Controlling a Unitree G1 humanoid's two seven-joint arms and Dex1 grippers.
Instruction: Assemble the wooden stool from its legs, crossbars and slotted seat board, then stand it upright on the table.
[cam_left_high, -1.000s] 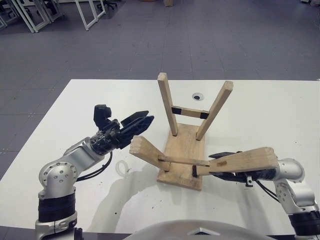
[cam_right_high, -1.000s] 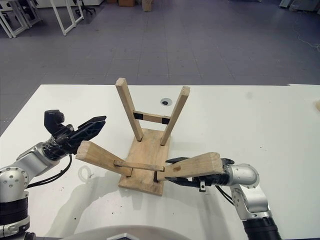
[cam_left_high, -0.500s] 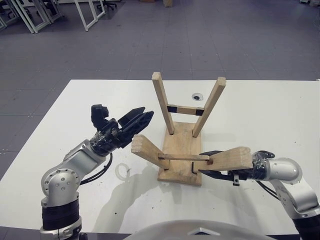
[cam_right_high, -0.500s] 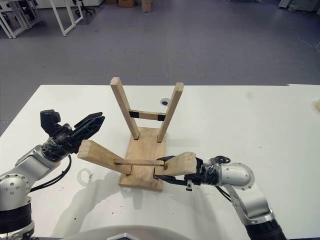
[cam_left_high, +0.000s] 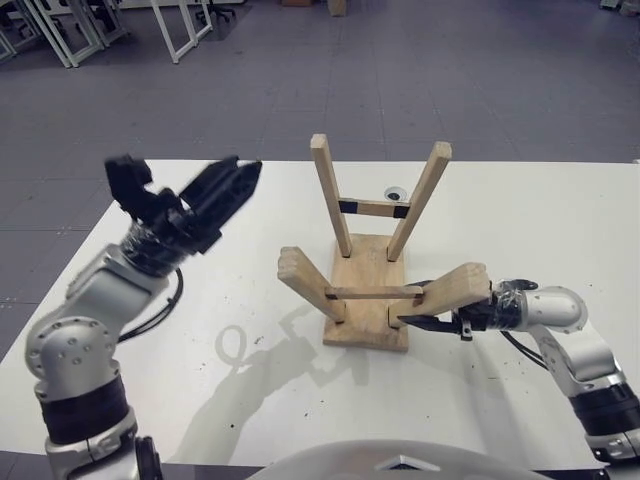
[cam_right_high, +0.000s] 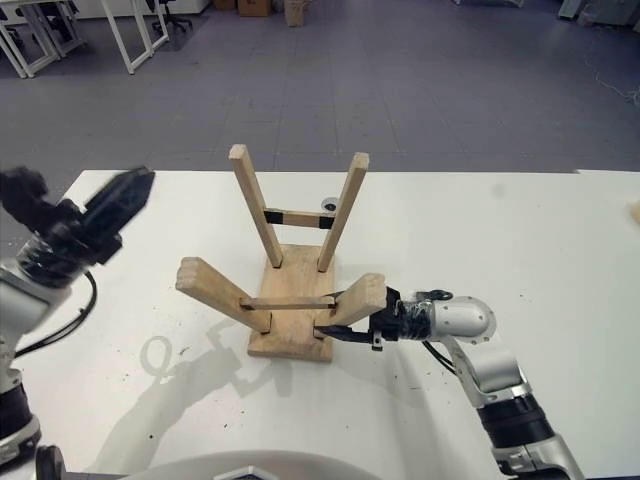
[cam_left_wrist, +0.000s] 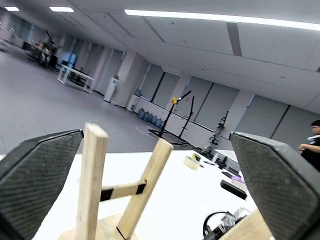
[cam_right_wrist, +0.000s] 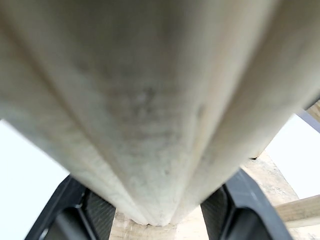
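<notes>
Seat board (cam_left_high: 366, 300): lying flat mid-tabletop (cam_left_high: 520, 220), legs pointing upward.
Right end effector (cam_left_high: 420, 320): clamping the tilted near right leg (cam_left_high: 452, 290).
Left end effector (cam_left_high: 240, 183): hovering spread open, left of the board.

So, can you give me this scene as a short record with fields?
seat board: flat on the table
far legs: upright on the board, joined by the far crossbar
near legs: joined by the near crossbar, leaning towards the robot
right hand: shut on the right near leg
left hand: open, empty, raised over the table's left side
stage: legs point up; not yet stood upright
</notes>
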